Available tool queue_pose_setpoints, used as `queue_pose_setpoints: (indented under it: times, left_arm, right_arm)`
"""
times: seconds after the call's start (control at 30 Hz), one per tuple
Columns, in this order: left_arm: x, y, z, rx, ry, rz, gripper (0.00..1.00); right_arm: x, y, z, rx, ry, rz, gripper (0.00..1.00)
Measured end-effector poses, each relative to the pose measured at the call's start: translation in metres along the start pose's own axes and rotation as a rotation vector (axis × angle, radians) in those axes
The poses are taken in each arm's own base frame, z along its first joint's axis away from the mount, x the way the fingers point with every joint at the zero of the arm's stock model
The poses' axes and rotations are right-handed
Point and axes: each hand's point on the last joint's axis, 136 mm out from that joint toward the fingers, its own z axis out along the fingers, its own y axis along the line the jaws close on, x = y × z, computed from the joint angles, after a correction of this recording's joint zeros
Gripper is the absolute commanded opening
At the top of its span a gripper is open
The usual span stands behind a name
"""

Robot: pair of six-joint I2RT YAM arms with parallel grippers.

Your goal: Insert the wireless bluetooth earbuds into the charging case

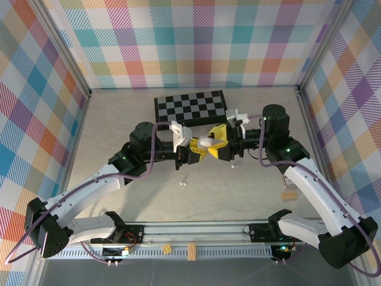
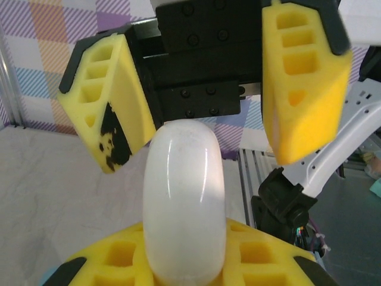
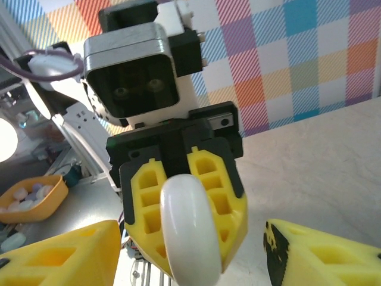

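Note:
A white pebble-shaped charging case (image 1: pixel 205 143) hangs above the middle of the table, where both grippers meet. My left gripper (image 1: pixel 201 148) is shut on it; in the left wrist view the case (image 2: pixel 184 202) stands upright between my yellow fingers (image 2: pixel 119 262). My right gripper (image 1: pixel 216 145) faces it with its jaws open, its fingers (image 3: pixel 321 256) apart on either side of the case (image 3: pixel 190 232) and not touching it. Two tiny white earbuds (image 1: pixel 183 183) (image 1: pixel 234 167) lie on the table below.
A black-and-white checkerboard (image 1: pixel 190 107) lies at the back of the table. Small wooden blocks (image 1: pixel 289 195) (image 1: pixel 191 250) sit at the right and on the near rail. An orange bowl (image 3: pixel 47 205) with several small white and pale pieces shows in the right wrist view.

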Motion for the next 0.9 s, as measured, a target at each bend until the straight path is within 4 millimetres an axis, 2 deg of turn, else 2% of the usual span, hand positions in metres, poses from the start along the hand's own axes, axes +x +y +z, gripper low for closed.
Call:
queue_pose_setpoints:
  times: [0.23, 0.37, 0.4, 0.43, 0.5, 0.57, 0.67, 0.9]
  left_arm:
    - [0.003, -0.001, -0.001, 0.005, 0.024, 0.007, 0.09]
    - [0.006, 0.0, -0.001, -0.001, 0.035, -0.004, 0.11]
    - [0.005, 0.0, -0.001, 0.001, 0.035, -0.005, 0.11]
    - [0.005, 0.0, -0.001, 0.001, 0.032, -0.007, 0.11]
    - [0.004, 0.0, -0.001, 0.0, 0.029, -0.006, 0.11]
    - [0.004, 0.0, -0.001, 0.002, 0.03, -0.005, 0.11]
    - [0.005, -0.001, -0.001, 0.005, 0.033, -0.005, 0.11]
    - [0.005, -0.002, -0.001, 0.012, 0.033, -0.002, 0.11]
  right_arm:
    - [0.016, -0.006, 0.011, -0.016, 0.065, 0.013, 0.36]
    - [0.017, -0.006, 0.012, -0.021, 0.066, -0.001, 0.2]
    - [0.016, -0.005, 0.011, -0.024, 0.064, -0.003, 0.2]
    - [0.016, -0.004, 0.011, -0.029, 0.062, -0.009, 0.24]
    - [0.014, -0.004, 0.011, -0.028, 0.058, -0.017, 0.41]
    - [0.014, -0.005, 0.011, -0.02, 0.057, -0.017, 0.49]
    - [0.013, -0.005, 0.011, -0.013, 0.054, -0.002, 0.53]
    - [0.012, -0.006, 0.011, -0.009, 0.051, 0.025, 0.52]
